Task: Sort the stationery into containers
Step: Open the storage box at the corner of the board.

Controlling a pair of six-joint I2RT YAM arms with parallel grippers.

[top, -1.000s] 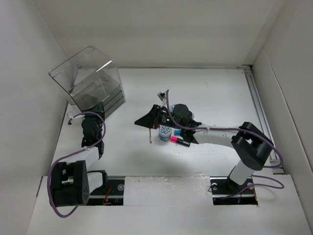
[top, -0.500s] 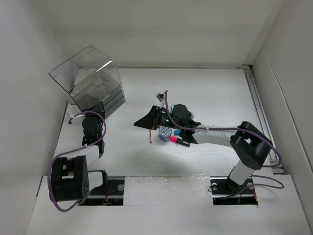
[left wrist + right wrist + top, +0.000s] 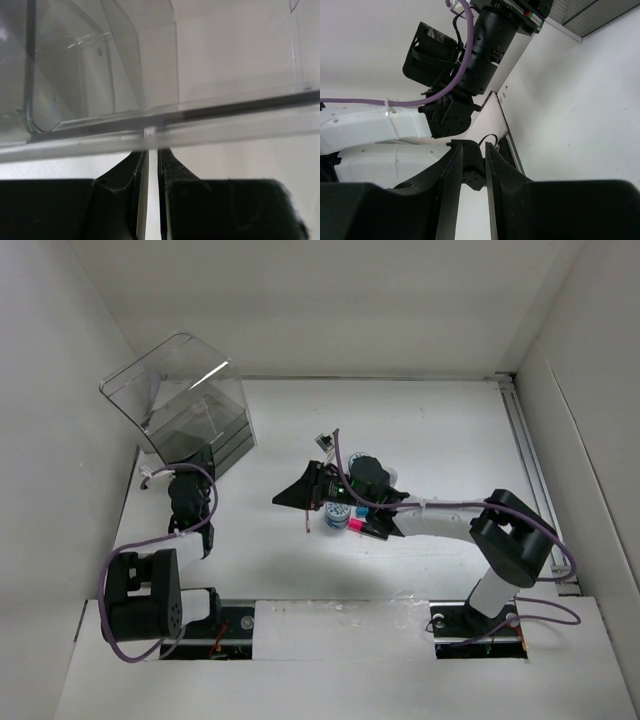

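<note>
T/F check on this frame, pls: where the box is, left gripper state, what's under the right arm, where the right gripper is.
1. The clear box stands at the far-left corner of the table. True.
2. The left gripper is wide open. False: its fingers are almost together, right at the box's lower front edge.
3. A tub with a blue-white lid and a pink-capped marker lie on the table under the right arm. True.
4. The right gripper is reaching inside the clear box. False: it is over the middle of the table, well apart from the box.
</note>
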